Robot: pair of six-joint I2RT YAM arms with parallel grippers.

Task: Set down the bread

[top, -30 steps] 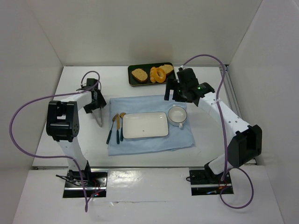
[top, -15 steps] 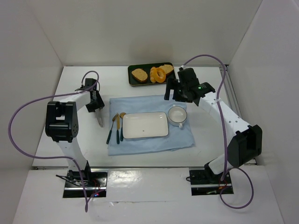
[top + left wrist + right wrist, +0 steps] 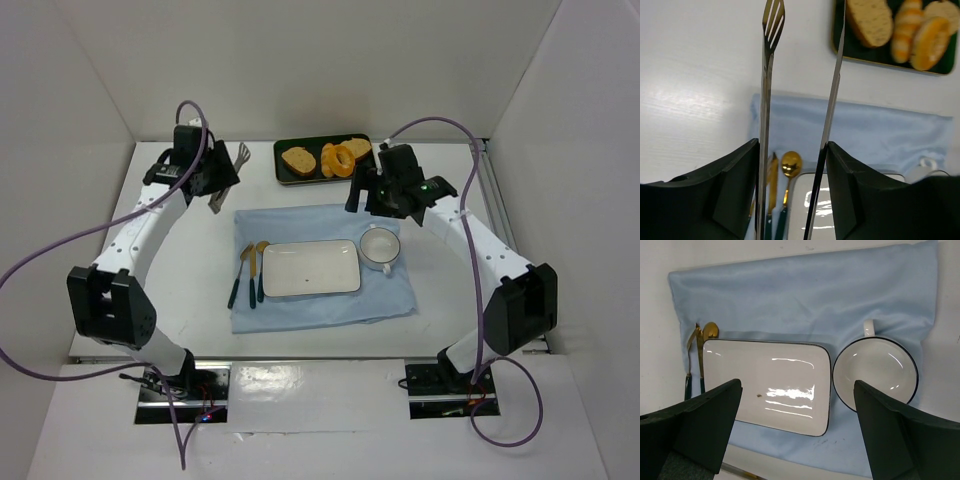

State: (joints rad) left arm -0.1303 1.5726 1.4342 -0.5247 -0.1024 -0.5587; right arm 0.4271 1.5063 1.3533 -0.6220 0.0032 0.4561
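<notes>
Bread, a glossy orange ring, sits in the dark rectangular tray.

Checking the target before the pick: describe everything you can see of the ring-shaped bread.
The bread is a small, glossy orange-golden ring with a centre hole. It lies in the dark tray behind the cloth, between two toast slices, beside a small roll. Nothing grips it.
</notes>
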